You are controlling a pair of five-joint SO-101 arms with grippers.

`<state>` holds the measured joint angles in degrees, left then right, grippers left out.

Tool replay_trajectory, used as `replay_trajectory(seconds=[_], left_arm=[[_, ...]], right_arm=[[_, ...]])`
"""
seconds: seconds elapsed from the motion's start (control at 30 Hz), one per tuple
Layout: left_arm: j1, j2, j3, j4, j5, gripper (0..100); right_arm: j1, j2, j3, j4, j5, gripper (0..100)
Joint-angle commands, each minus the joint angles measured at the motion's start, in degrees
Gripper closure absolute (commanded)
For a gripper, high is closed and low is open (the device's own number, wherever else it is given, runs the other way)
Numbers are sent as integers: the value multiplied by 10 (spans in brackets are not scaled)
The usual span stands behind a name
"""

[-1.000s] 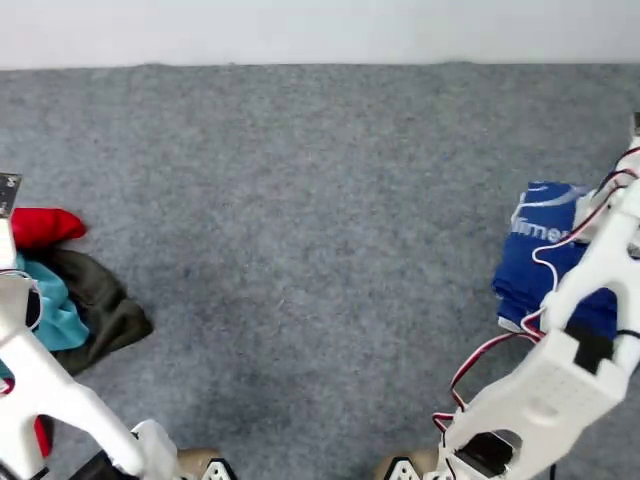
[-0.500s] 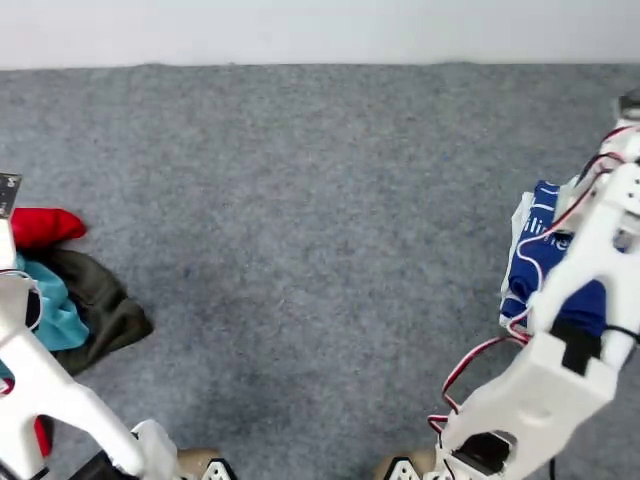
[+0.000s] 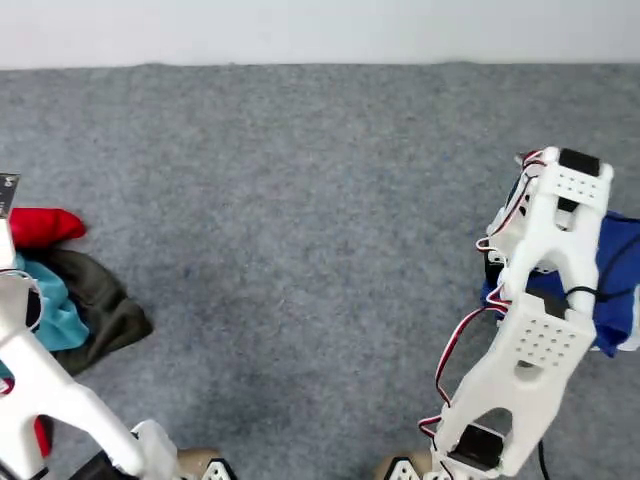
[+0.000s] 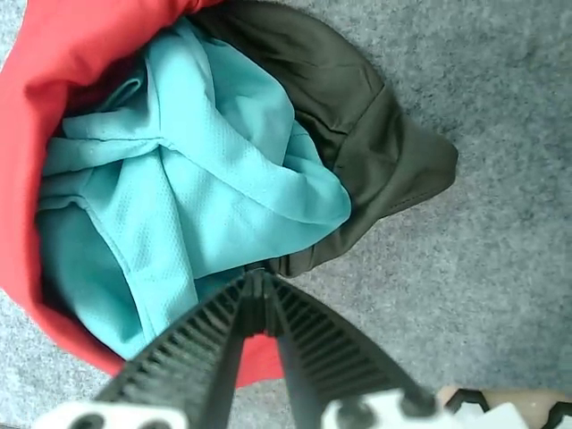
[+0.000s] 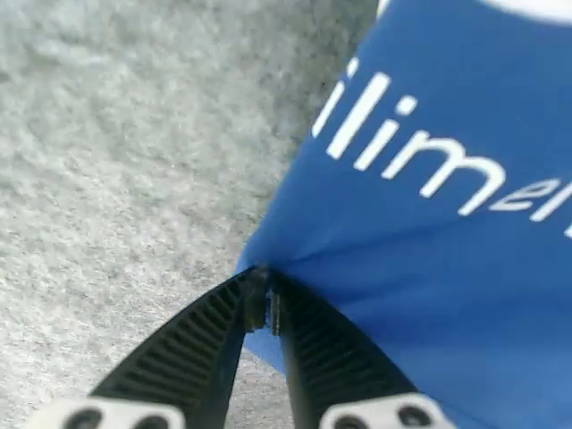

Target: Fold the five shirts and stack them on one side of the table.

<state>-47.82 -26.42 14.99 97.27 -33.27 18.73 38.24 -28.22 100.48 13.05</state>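
The blue shirt (image 3: 620, 285) lies folded at the right edge of the high view, mostly under the right arm. The right gripper (image 5: 261, 304) has its jaws closed on the shirt's near edge, and the cloth spreads away beyond the tips. Far across, at the left edge, the teal shirt (image 4: 197, 179), red shirt (image 4: 80, 45) and dark olive shirt (image 4: 340, 98) lie heaped beneath the left gripper (image 4: 257, 290), whose jaws are pressed together.

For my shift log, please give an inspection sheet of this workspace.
Surface: grey felt surface.
Job's things: blue shirt at the right edge; red shirt, teal shirt and dark olive shirt heaped unfolded at the left edge.
Clutter: nothing seen.
End effectors: left end effector shut, over the heap; right end effector shut on the blue shirt's edge.
Cables: red and white cables along the right arm.
Surroundings: white wall behind.
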Motion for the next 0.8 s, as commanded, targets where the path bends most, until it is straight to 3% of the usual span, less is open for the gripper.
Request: replay_trajectory(seconds=[0.0, 0.17, 0.3, 0.5, 0.77], left_arm=[[3, -18, -2, 5, 7, 985], [3, -18, -4, 4, 7, 985], [3, -18, -4, 5, 7, 985], [3, -18, -4, 5, 7, 985], [3, -18, -4, 5, 7, 985]], right_arm=[[15, -76, -2, 24, -2, 990], [73, -213, -2, 23, 4, 990], [140, -253, 0, 23, 88, 990], [229, -160, 0, 22, 164, 990], [310, -36, -4, 22, 175, 990]])
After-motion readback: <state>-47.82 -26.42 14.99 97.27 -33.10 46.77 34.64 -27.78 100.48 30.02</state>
